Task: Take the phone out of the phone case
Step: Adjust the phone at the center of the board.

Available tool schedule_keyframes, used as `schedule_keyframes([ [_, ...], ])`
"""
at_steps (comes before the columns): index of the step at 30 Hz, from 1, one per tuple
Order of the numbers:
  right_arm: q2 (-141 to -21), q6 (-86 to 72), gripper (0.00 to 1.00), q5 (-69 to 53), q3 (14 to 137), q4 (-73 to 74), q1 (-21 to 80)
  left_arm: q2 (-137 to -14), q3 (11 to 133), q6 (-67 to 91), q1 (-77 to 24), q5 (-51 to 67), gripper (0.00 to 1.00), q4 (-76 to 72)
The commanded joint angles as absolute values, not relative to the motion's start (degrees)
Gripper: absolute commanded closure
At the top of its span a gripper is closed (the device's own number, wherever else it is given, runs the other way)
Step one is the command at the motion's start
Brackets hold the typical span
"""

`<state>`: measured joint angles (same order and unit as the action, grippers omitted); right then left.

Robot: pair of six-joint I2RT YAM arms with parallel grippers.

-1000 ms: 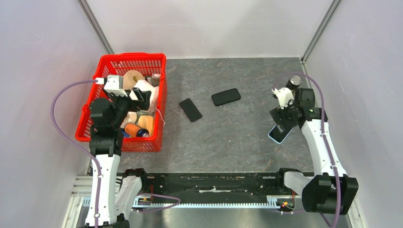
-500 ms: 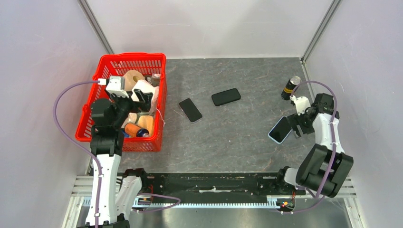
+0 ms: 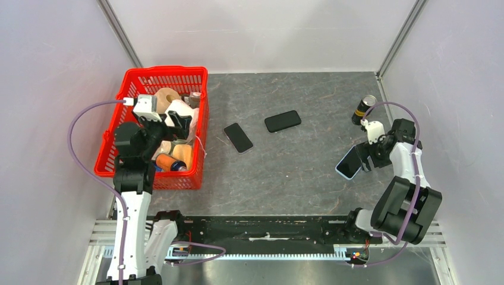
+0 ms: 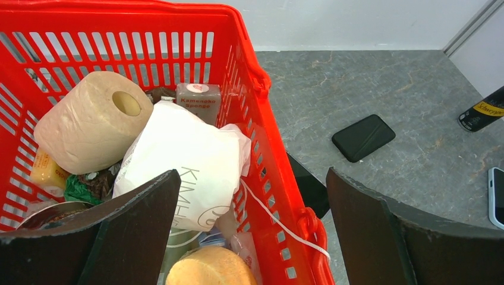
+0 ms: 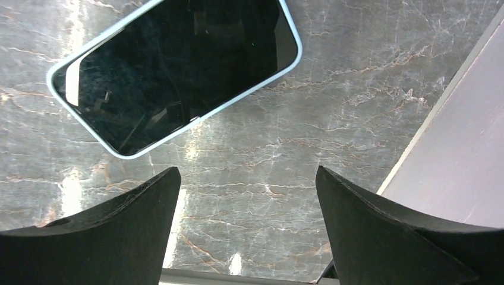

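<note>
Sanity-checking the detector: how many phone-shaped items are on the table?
3. A black phone beside the red basket, a black slab mid-table, and a blue-cased phone near the table's right edge. More could be hidden inside the basket.

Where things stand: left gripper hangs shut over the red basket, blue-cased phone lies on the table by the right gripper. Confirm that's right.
Not right. The left gripper is open, not shut: the left wrist view shows its fingers spread wide, holding nothing. The rest holds: it hangs over the red basket, and the blue-cased phone lies on the table by the right gripper.
</note>
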<state>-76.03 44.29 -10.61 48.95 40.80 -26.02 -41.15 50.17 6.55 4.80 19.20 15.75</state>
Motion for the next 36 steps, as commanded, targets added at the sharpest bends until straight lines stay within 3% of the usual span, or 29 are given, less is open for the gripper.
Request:
schedule_keyframes([
  [1,-74.16,43.2,0.08,-14.08,51.04,43.08,-25.93,-41.31,49.66,6.33,5.08,20.02,0.01,13.62],
  [18,-88.71,45.79,0.1,-8.56,50.3,30.69,-25.32,-41.44,49.48,6.51,5.1,20.13,0.01,13.62],
  [36,-93.45,39.7,0.11,-9.95,50.69,27.11,-0.4,-42.11,48.89,6.0,5.02,19.17,0.01,13.11],
])
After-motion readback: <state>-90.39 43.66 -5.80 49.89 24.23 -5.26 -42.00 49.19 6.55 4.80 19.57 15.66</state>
